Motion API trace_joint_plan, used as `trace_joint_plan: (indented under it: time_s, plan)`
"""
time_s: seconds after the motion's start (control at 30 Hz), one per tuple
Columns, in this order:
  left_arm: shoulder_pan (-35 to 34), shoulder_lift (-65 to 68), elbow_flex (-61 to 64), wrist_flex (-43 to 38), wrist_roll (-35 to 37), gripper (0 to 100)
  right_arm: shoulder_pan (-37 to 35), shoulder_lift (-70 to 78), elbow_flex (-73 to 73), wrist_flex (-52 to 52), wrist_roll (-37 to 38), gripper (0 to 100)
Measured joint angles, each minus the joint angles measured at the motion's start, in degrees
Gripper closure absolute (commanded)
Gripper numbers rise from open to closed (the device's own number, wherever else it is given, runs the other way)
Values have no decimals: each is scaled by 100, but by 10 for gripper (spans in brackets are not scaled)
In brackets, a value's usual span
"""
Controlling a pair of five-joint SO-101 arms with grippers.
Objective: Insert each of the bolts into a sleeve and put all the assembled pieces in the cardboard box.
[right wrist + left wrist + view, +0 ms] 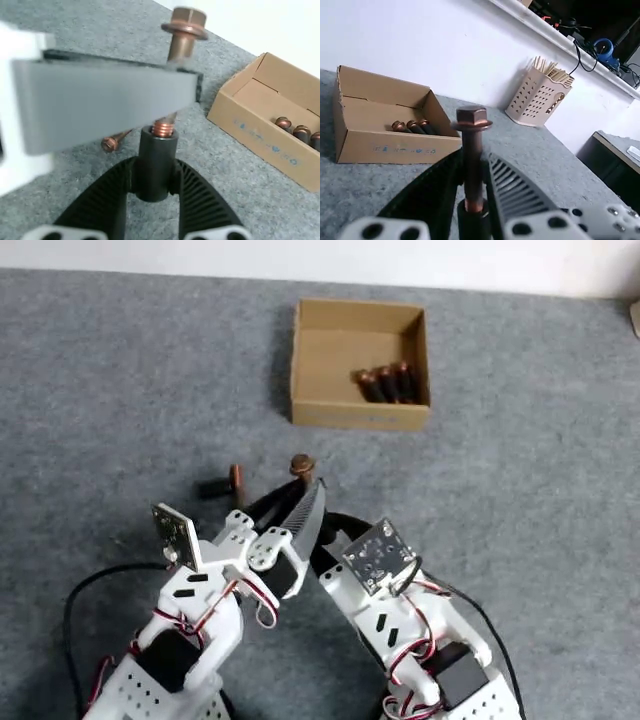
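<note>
You have the left gripper and right gripper meeting at a bolt. A second bolt lies just beside them, and three pieces sit in the cardboard box.

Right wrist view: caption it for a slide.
Right pincer holds the black sleeve upright, the copper bolt's tip in its top.

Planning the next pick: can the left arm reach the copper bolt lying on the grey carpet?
Probably not yet. The lying copper bolt sits close with nothing between, but the left gripper is shut on the upright copper bolt entering the black sleeve in the right gripper.
</note>
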Motion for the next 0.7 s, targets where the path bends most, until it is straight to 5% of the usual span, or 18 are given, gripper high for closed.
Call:
trace_joint_plan:
  time_s: [0.2,0.43,0.7]
  plan:
    - [0,0,0,0,0,963,0,0,0,0,0,993]
    - [35,0,0,220,0,700,0,0,-79,185,0,993]
    - [193,0,0,422,0,766,167,-9,-105,185,9,993]
